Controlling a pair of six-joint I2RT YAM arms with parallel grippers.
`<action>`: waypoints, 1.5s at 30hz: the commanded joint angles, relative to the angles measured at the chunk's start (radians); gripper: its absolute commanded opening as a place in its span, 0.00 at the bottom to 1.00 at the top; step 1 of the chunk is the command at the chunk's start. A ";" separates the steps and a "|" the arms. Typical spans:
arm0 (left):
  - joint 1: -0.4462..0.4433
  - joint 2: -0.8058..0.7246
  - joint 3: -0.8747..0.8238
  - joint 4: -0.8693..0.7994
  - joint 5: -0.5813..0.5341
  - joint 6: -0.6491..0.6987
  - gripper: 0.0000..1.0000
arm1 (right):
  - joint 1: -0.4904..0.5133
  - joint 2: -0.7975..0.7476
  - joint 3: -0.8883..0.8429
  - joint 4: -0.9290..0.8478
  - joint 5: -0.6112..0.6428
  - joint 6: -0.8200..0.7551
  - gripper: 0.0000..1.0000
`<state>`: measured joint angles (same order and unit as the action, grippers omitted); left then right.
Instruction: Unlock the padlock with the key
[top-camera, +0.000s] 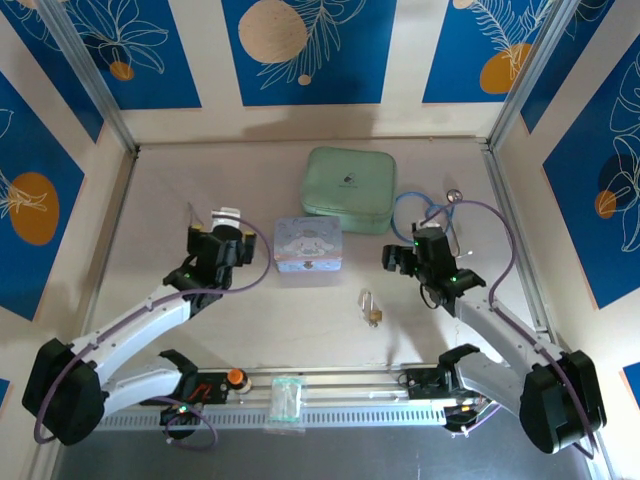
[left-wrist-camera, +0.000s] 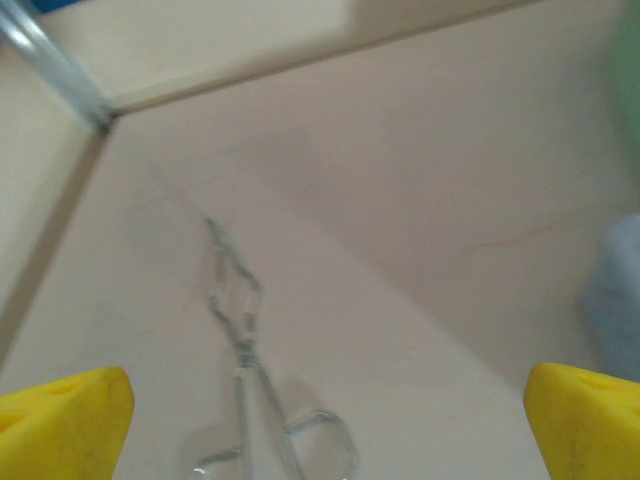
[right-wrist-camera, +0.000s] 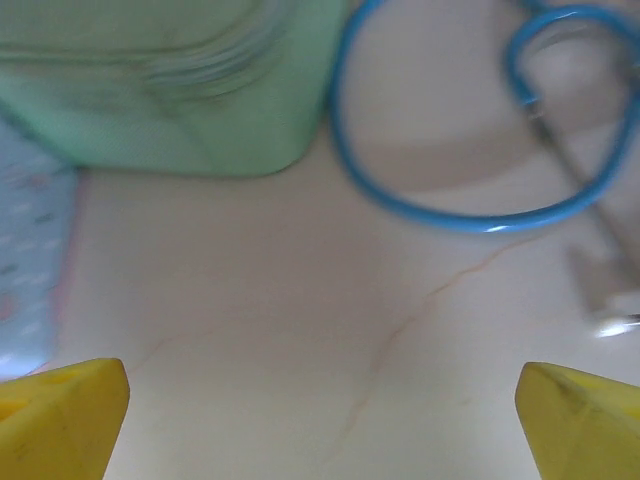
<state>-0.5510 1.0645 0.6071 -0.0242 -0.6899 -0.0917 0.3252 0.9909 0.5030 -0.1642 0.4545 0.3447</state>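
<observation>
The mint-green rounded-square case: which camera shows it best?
The top external view: the whole mint-green rounded-square case lies sharp, behind the pastel cartoon tin. The right wrist view catches one blurred corner; the left wrist view, a green smear at its right edge.

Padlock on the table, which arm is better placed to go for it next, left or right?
Right. The padlock lies on bare table close to the right gripper, which is open. The left gripper, also open, is over the forceps, much farther from it, on the tin's other side.
</observation>
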 joint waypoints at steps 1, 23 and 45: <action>0.076 0.029 -0.111 0.350 -0.099 0.198 0.99 | -0.101 -0.009 -0.025 0.265 0.045 -0.104 1.00; 0.450 0.499 -0.327 1.136 0.468 0.114 0.99 | -0.304 0.542 -0.107 1.040 -0.223 -0.210 0.99; 0.454 0.502 -0.245 0.997 0.487 0.124 0.99 | -0.308 0.531 -0.094 0.989 -0.254 -0.219 0.99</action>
<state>-0.1085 1.5665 0.3576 0.9634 -0.2237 0.0284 0.0227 1.5261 0.3859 0.8005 0.2234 0.1444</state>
